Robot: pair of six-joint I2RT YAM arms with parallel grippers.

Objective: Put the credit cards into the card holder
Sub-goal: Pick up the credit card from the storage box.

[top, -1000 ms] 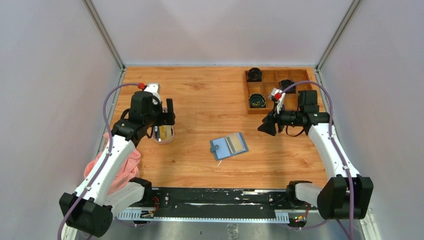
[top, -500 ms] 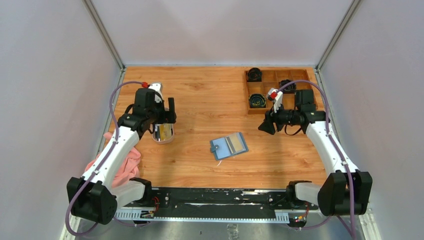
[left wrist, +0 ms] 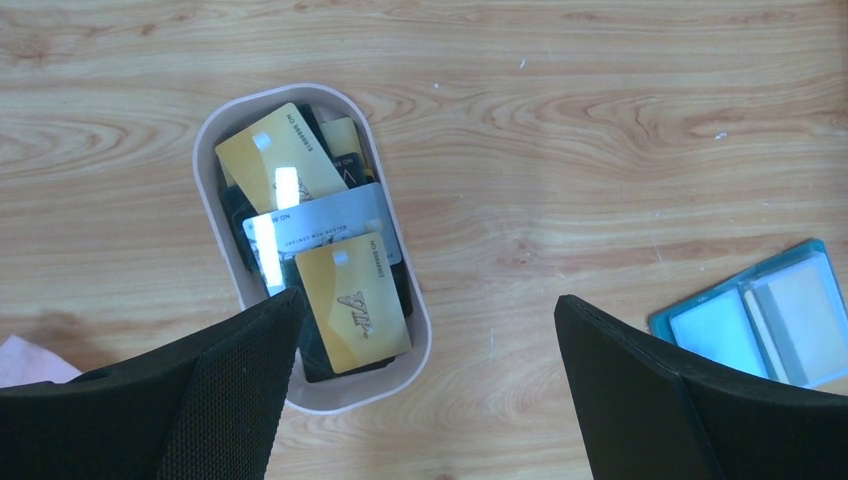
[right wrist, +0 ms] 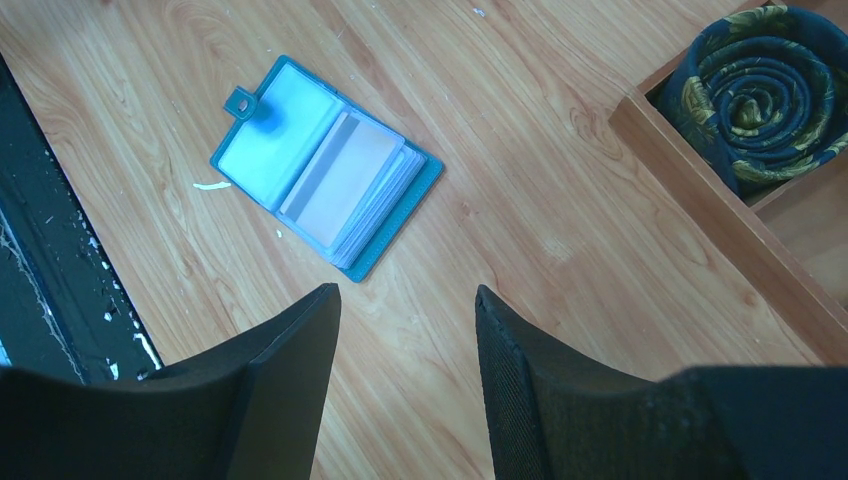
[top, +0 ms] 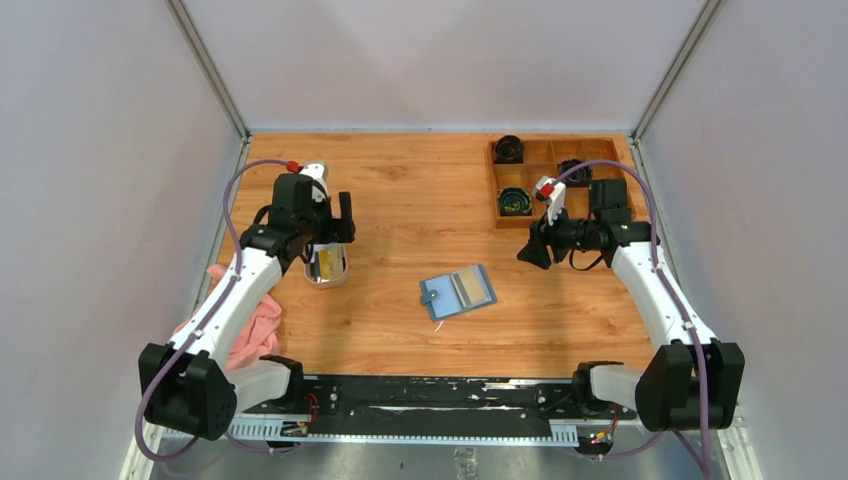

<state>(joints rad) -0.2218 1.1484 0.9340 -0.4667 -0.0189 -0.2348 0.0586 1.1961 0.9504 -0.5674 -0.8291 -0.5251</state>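
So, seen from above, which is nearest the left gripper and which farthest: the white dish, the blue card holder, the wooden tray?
1. The white dish, just below the left gripper, on the left side.
2. The card holder, lying open in the centre.
3. The wooden tray, in the far right corner.

This is looking like a robotics lab test cell: pale panels (top: 440,60) on aluminium posts (top: 206,66) are enclosing a wood-grain bench (top: 420,205), while a white left arm (top: 225,310) and right arm (top: 655,290) are sitting bolted to a black rail (top: 430,395) at its near edge
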